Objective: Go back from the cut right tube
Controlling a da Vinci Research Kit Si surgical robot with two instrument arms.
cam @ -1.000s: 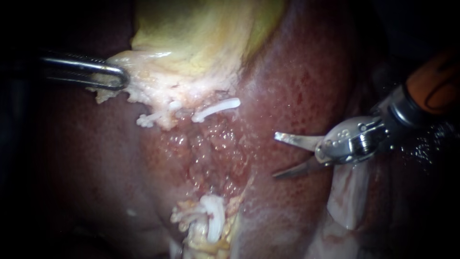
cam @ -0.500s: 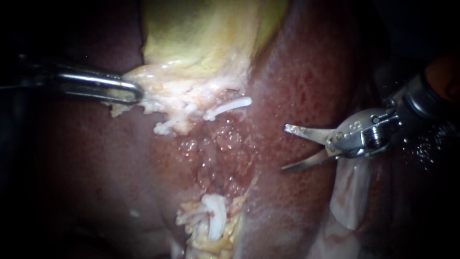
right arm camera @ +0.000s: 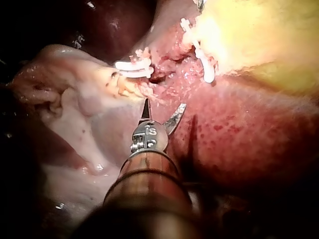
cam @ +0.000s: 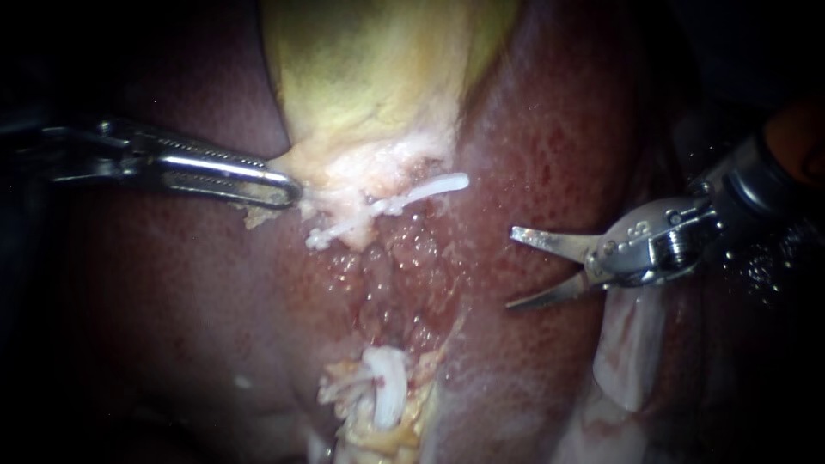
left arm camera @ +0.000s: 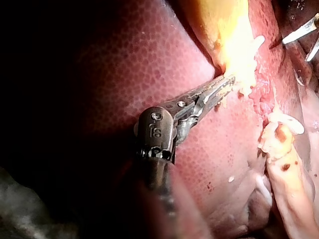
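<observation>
Right instrument (cam: 516, 268) — blades apart, nothing between them, tips over bare liver (cam: 550, 155), well apart from the gallbladder (cam: 378, 77). Left instrument (cam: 285, 192) — jaws clamped on the gallbladder's pale lower edge. The cut right tube (cam: 421, 191) shows as a white-clipped stump at that same edge, on the side toward the blades. More clips (cam: 384, 397) sit on the stump well below the gallbladder.

The liver (cam: 550, 155) bears the yellow gallbladder (cam: 378, 77) and a white clip (cam: 387, 391).

Right tool (right arm camera: 165, 104) gaping, clear of white clips (right arm camera: 130, 65).
</observation>
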